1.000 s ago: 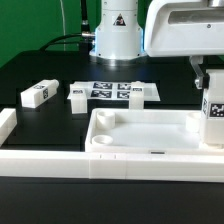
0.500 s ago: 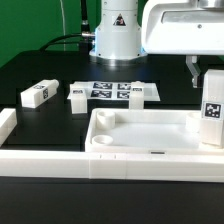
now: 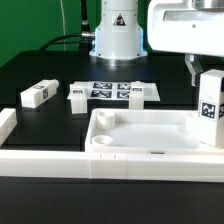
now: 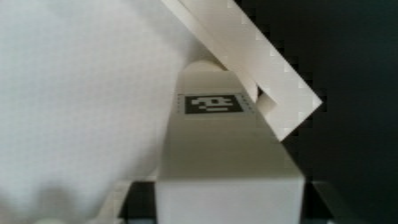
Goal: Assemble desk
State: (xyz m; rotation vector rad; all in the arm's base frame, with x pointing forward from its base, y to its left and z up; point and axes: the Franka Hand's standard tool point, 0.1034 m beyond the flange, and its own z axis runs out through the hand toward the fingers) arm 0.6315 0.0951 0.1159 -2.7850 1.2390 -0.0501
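Note:
The desk top (image 3: 150, 140), a white rimmed tray, lies at the front of the table. My gripper (image 3: 205, 72) is shut on the top of an upright white desk leg (image 3: 208, 108) with a black-and-white tag. The leg stands at the tray's end on the exterior view's right, and whether it touches the tray is not clear. In the wrist view the leg (image 4: 222, 150) fills the space between my dark fingers (image 4: 143, 200). Beyond it lie the desk top's floor (image 4: 71, 90) and its rim (image 4: 249, 50). Three more legs (image 3: 37, 94) (image 3: 78, 96) are loose at the back.
The marker board (image 3: 120, 91) lies flat behind the tray, beside the loose legs. White border rails run along the front (image 3: 50, 160) and the left side (image 3: 5, 125). The robot's base (image 3: 115, 30) stands at the back centre.
The held leg has shifted slightly toward the exterior view's left, over the tray's end. The grip is unchanged.

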